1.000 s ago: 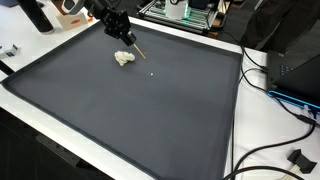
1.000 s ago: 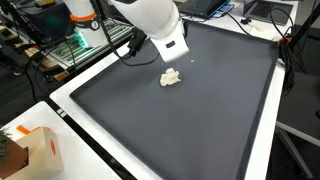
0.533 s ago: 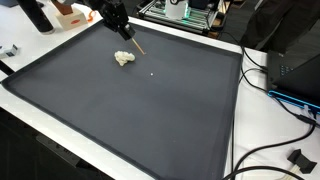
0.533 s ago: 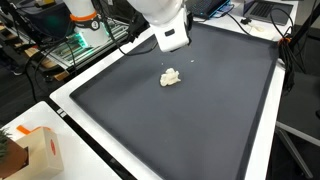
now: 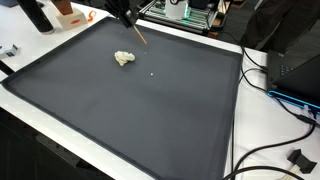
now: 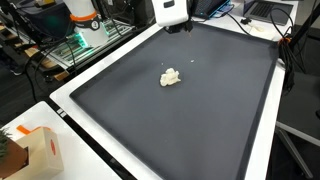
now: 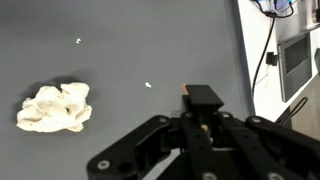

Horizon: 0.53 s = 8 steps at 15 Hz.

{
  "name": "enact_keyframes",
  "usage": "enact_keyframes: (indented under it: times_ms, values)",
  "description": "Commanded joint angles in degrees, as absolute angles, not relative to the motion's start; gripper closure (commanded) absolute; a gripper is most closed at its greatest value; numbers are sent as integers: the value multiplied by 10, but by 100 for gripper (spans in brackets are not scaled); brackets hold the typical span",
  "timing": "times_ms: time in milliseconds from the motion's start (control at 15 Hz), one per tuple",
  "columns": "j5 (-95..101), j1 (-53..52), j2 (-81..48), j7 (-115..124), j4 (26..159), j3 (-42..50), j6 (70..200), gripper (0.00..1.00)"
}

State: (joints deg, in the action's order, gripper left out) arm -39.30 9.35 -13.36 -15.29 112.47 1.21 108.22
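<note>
A crumpled whitish lump (image 5: 124, 58) lies on the dark grey mat (image 5: 150, 110); it also shows in the other exterior view (image 6: 171, 77) and at the left of the wrist view (image 7: 55, 107). My gripper (image 5: 128, 15) hangs high above the mat's far edge, well apart from the lump, and is mostly cut off at the top of both exterior views (image 6: 177, 24). In the wrist view the jaws (image 7: 203, 112) are shut on a thin brown stick (image 5: 138, 34) with an orange tip (image 7: 186, 88). The stick points down toward the mat and touches nothing.
Small white crumbs (image 7: 148, 85) lie on the mat near the lump. A white table rim (image 6: 90, 150) frames the mat. Cables and black gear (image 5: 290, 75) sit at one side, and a cardboard box (image 6: 35, 150) and a rack (image 6: 75, 45) stand beyond the mat.
My gripper has risen with the stick and drawn away from the lump toward the mat's far edge. The lump has not moved.
</note>
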Motion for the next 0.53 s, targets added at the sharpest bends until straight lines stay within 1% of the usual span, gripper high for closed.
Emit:
enact_keyframes:
  times_ms: [0, 467]
  values:
    - [-358, 75, -106, -75, 1127, 23, 1071, 97]
    - [-287, 54, -75, 54, 1120, 23, 1079, 97]
